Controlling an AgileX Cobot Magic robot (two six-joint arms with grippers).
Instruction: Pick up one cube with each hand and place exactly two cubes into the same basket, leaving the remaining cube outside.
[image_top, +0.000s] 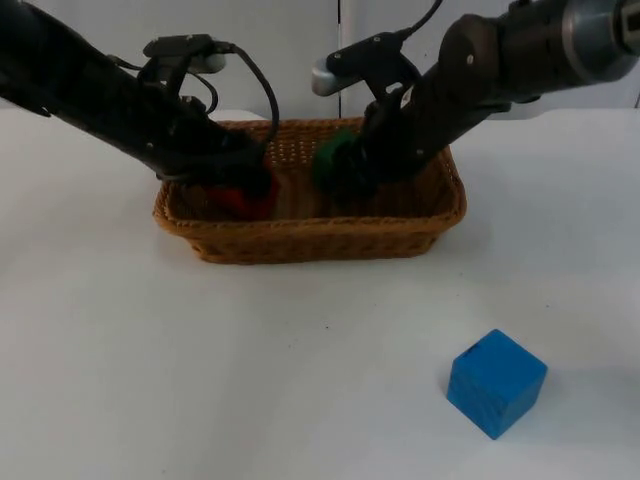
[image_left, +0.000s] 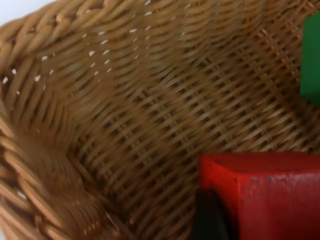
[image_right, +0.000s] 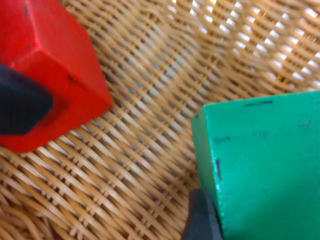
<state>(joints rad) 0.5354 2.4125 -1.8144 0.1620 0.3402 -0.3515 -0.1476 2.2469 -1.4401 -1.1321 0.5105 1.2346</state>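
Both arms reach into the wicker basket (image_top: 310, 243) at the table's back edge. My left gripper (image_top: 246, 193) is shut on the red cube (image_top: 238, 201), low inside the basket's left half. My right gripper (image_top: 338, 166) is shut on the green cube (image_top: 328, 156), held low inside the basket right of centre. In the left wrist view the red cube (image_left: 265, 192) sits against a black fingertip (image_left: 207, 220) over the woven floor (image_left: 125, 130), with the green cube (image_left: 311, 57) beyond. The right wrist view has the green cube (image_right: 260, 165) against a fingertip (image_right: 200, 220), apart from the red cube (image_right: 50, 70).
A blue cube (image_top: 497, 383) stands alone on the white table (image_top: 150, 380) at the front right, well outside the basket. The grey partition wall (image_top: 300, 50) rises right behind the basket.
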